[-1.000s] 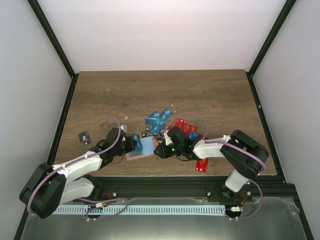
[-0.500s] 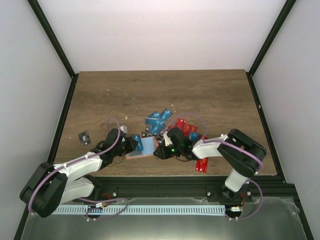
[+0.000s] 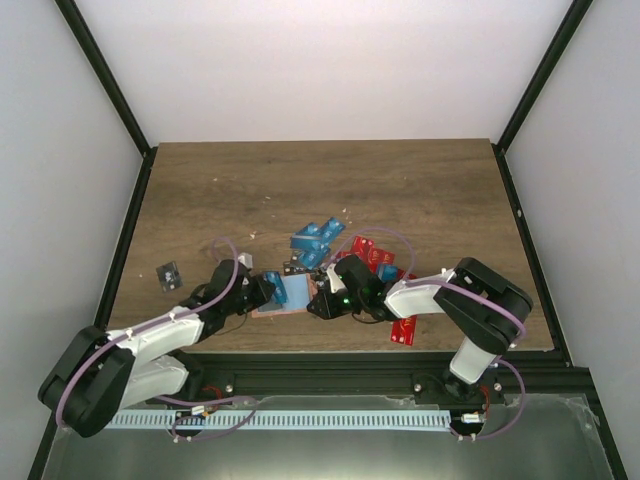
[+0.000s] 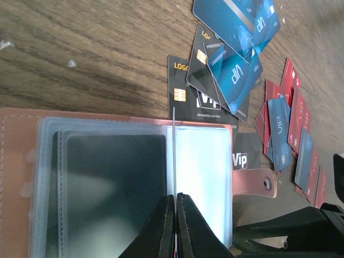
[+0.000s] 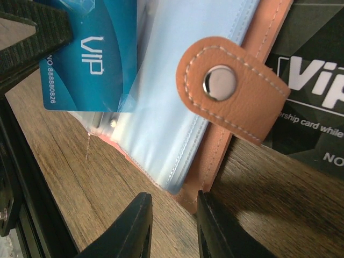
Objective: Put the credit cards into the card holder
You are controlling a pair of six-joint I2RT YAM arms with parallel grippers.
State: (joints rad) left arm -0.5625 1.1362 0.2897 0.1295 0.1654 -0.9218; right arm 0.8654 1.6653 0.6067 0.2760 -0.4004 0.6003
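Card holder [image 4: 21, 177] lies open at near table [image 3: 300, 180] edge, centre. My left claw [image 4: 175, 198] pinches blue VIP card [image 5: 91, 54] edge-on over sleeves. Right claw [image 5: 173, 199] slightly parted, straddling holder corner below snap tab [image 5: 231, 97]. Beyond: loose credit cards [image 4: 231, 48].

Both arms stretch low and inward from their bases, elbows bent, and meet at the card holder [image 4: 16, 172]. The left gripper [image 3: 272, 290] is at the holder's left side, jaws pinched tight on a blue card [image 5: 88, 54] (edge-on in its own wrist view). The right gripper [image 5: 173, 207] is at the holder's right side, angled down, with its fingers slightly apart astride the holder's corner.
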